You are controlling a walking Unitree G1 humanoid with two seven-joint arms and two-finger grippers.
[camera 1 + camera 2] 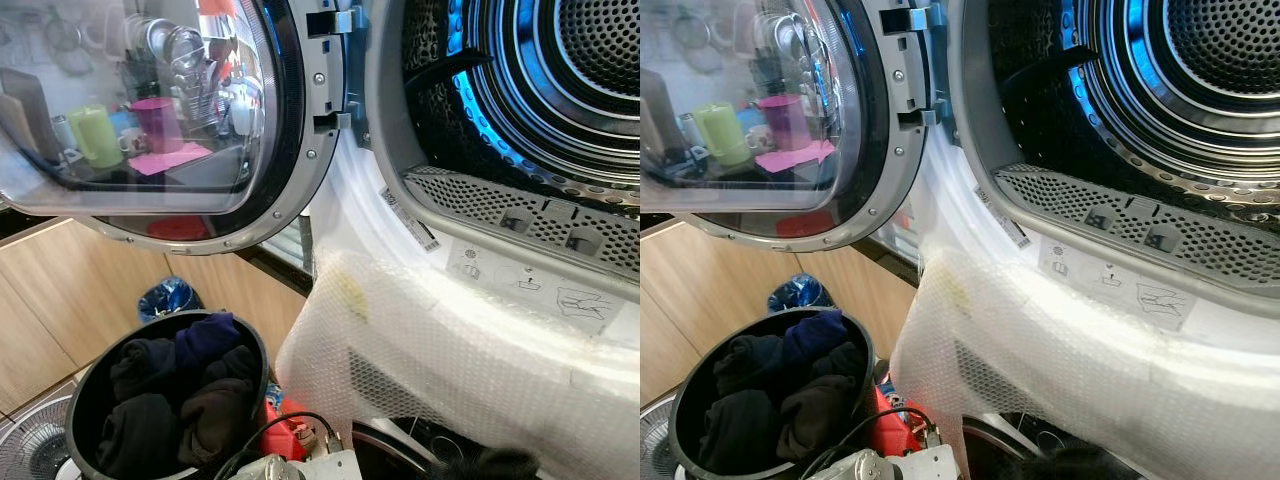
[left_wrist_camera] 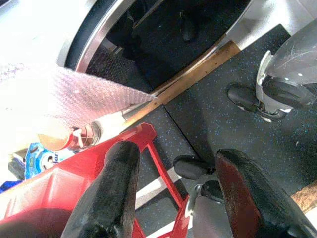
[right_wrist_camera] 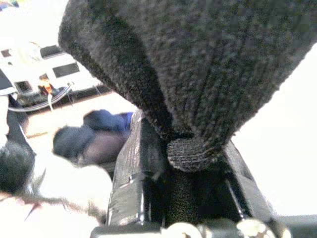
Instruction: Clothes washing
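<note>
Before the machine: washer drum (image 1: 560,90) standing open, door (image 1: 150,110) swung to the left.
Right gripper (image 3: 190,163): pinching a black knitted garment (image 3: 198,64) between its fingers.
Left gripper (image 2: 173,193): hanging low with fingers spread above a red frame (image 2: 64,178).
Basket (image 1: 85,385): sitting at lower left, holding dark clothes (image 1: 180,395).
Bubble wrap (image 1: 450,350): draping over the washer front below the opening.

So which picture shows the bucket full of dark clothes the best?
The left eye view: the round black bucket of dark clothes sits at lower left, its near side cut off by the bottom edge. The right eye view shows it too, cropped at the bottom edge. The right wrist view gives a blurry glimpse behind the black knit garment.
</note>
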